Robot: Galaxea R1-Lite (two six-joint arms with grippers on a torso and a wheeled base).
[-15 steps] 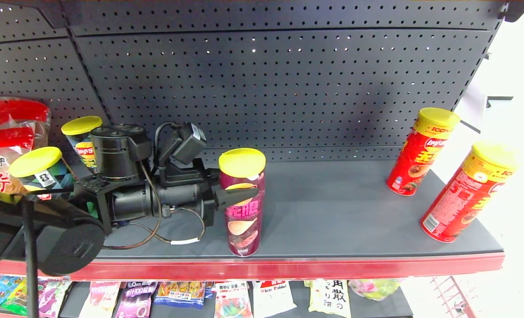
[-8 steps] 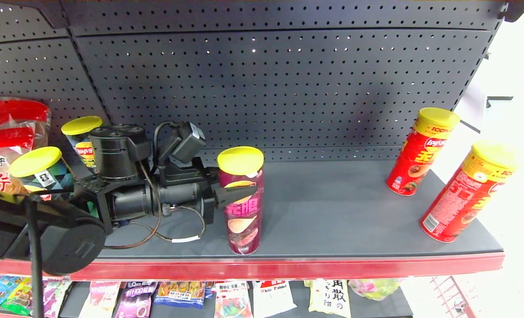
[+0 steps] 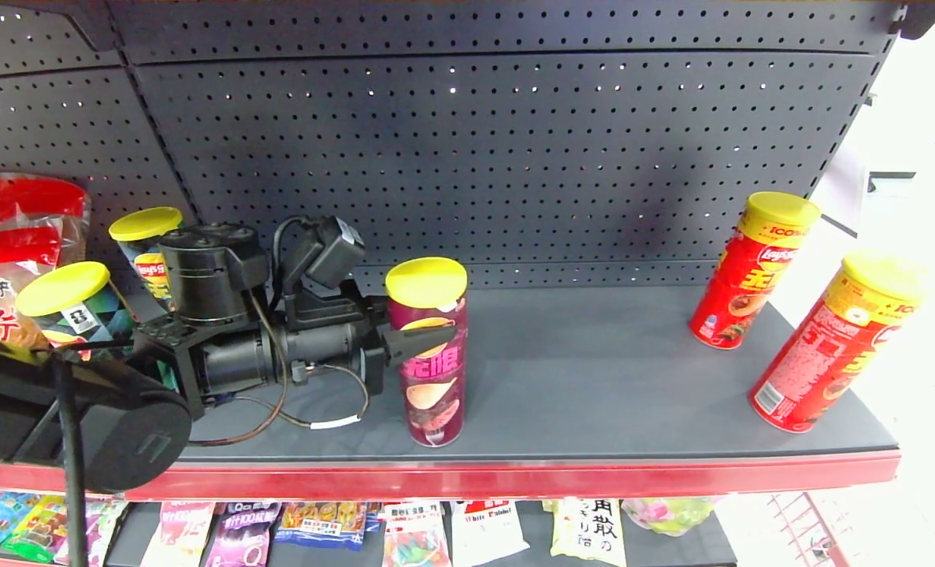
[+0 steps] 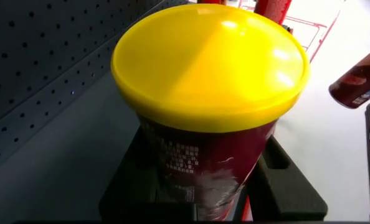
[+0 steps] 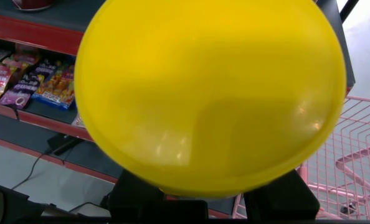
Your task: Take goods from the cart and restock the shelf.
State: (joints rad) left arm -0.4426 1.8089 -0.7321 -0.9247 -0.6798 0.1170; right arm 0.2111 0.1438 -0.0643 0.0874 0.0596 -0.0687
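Note:
A purple chip can (image 3: 434,370) with a yellow lid stands upright near the front of the dark shelf board (image 3: 609,378). My left gripper (image 3: 424,332) comes in from the left and is shut on its upper half. In the left wrist view the can's lid (image 4: 210,68) rises between the two black fingers (image 4: 284,180). My right gripper (image 5: 216,205) is shut on a second can, whose yellow lid (image 5: 210,93) faces the camera and hides its body.
Two red cans (image 3: 755,268) (image 3: 833,342) stand at the shelf's right end. Two yellow-lidded cans (image 3: 65,303) (image 3: 146,236) and red snack bags (image 3: 10,228) crowd the left end. Snack packets (image 3: 404,528) fill the lower shelf. A pink cart (image 5: 353,162) is below right.
My left gripper has carried the purple can slightly to the left and a little deeper onto the shelf. The red cans have not moved.

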